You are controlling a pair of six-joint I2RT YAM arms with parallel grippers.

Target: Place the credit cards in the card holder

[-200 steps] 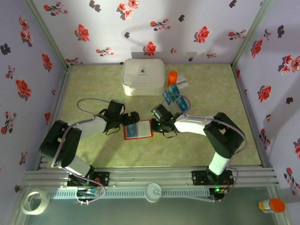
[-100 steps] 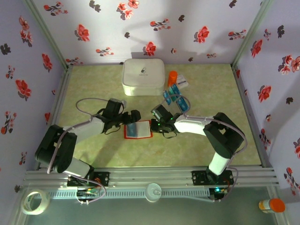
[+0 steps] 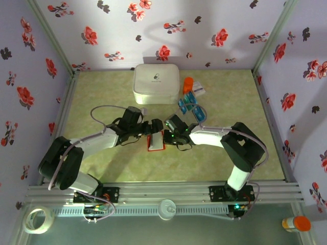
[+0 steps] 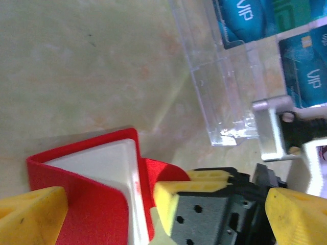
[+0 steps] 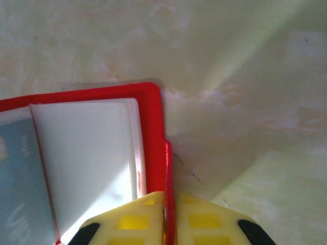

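The holder (image 3: 155, 143) lies near the middle of the table (image 3: 230, 158), on the near side of the white box (image 3: 156, 84) and between the two tools. It is partly folded, and from above it looks like a narrow red strip with a pale inside.

The right tool (image 3: 166, 138) comes in from the right. Its jaws are closed tight on the holder's right edge. In the right wrist view, the two yellow fingers (image 5: 194, 222) pinch the red rim (image 5: 153, 117) between them. Past that rim the whitish inner pocket lies open, and a teal card (image 5: 18, 194) shows dimly behind the film at the left.

The left tool (image 3: 152, 130) reaches in from the left, with its jaws spread as wide as they go and nothing in their grip. In the left wrist view, its yellow fingers (image 4: 30, 217) sit at the two bottom corners of the picture. The holder's red cover (image 4: 92, 209) tilts up between them, over the white lining. The right tool's pinched fingers are also in that gap, just beside the cover. I cannot tell whether the left fingers touch the cover.

The other cards (image 3: 191, 104) lie to the far right of the holder, near the box's right near corner. They sit in rows on a clear sheet (image 4: 219, 97), and teal faces marked VIP (image 4: 245, 20) are visible. A small white packet (image 3: 198, 91) lies just beyond them.
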